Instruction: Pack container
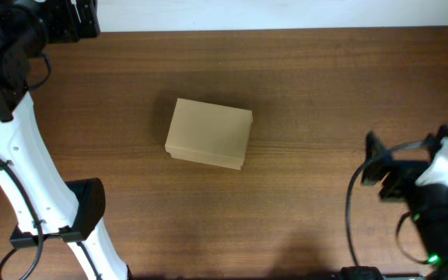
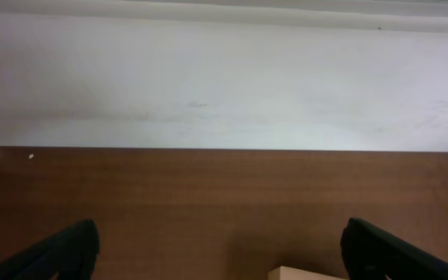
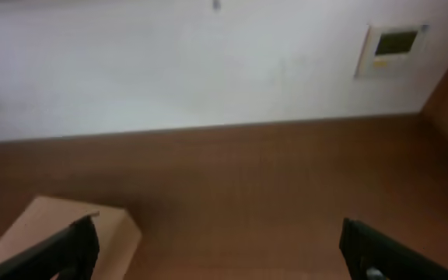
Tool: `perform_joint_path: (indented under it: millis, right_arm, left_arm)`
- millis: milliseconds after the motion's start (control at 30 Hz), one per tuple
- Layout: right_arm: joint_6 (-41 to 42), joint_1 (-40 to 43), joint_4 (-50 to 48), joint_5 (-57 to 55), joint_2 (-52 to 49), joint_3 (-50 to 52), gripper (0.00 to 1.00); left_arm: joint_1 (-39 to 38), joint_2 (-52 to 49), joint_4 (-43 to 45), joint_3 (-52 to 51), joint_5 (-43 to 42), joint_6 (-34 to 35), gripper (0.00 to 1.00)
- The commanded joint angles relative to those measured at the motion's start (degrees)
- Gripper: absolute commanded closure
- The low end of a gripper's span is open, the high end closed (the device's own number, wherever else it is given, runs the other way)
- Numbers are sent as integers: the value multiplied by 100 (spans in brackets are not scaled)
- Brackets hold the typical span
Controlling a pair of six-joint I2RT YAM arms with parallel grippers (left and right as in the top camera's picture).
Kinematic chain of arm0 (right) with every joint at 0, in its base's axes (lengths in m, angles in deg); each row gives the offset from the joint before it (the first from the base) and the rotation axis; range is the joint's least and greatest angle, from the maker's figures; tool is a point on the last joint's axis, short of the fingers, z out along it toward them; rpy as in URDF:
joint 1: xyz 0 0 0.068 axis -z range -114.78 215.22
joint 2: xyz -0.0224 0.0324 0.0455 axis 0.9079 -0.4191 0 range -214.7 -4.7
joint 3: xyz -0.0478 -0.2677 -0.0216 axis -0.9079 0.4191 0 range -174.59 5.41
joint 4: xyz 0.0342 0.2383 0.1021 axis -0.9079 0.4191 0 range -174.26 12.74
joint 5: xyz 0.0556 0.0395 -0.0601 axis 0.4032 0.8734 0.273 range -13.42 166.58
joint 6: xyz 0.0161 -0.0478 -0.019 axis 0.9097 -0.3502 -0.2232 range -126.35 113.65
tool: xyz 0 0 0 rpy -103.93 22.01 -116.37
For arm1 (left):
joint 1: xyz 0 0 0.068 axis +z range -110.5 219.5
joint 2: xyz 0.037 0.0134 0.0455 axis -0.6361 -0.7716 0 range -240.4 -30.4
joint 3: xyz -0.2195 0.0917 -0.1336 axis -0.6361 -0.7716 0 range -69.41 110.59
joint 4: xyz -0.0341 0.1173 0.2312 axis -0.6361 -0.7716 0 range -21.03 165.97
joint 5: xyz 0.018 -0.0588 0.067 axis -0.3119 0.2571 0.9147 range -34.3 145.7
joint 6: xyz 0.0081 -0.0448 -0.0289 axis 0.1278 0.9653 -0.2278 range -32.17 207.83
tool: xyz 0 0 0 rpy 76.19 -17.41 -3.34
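The container [image 1: 208,134] is a small tan cardboard box with its flap lid shut, lying flat in the middle of the brown table. One corner of it shows at the bottom of the left wrist view [image 2: 306,274], and it lies low on the left in the right wrist view [image 3: 53,233]. My left gripper [image 2: 220,233] is open and empty, short of the box; its fingers show at the top left edge of the overhead view. My right gripper [image 1: 373,165] is open and empty, well to the right of the box, and it also shows in the right wrist view [image 3: 218,229].
The left arm's white links [image 1: 29,163] run down the table's left side. The right arm and its cables [image 1: 434,210] fill the lower right corner. A white wall [image 2: 224,78] stands behind the table's far edge, with a small wall panel [image 3: 391,45] on it.
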Motion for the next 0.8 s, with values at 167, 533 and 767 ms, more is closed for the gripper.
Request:
perform_joint_path:
  millis: [167, 533, 767]
  right_arm:
    - [20, 48, -1106, -66, 1917, 2973, 1]
    - [37, 48, -1941, 149, 3506, 5396, 1]
    - [37, 48, -1941, 149, 3495, 5484, 1]
  left_arm:
    - [15, -2, 0, -17, 44, -31, 0]
    - [15, -2, 0, -17, 44, -31, 0]
    - [15, -2, 0, -17, 44, -31, 0]
